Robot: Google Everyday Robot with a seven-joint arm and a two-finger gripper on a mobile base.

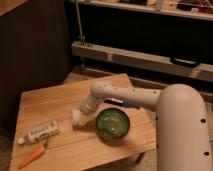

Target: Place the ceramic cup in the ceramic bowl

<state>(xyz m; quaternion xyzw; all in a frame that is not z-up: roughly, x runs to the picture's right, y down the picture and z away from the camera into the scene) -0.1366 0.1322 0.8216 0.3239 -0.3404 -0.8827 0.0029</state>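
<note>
The ceramic bowl, green inside with a dark rim, sits on the wooden table right of its middle. The white ceramic cup is at the tip of my gripper, just left of the bowl and low over the tabletop. My white arm reaches in from the right, passing behind the bowl. The gripper's end merges with the cup, and I cannot tell whether the cup rests on the table.
A white toothpaste tube lies near the table's front left, with an orange carrot in front of it. A dark object lies behind my arm. A dark shelf unit stands behind the table.
</note>
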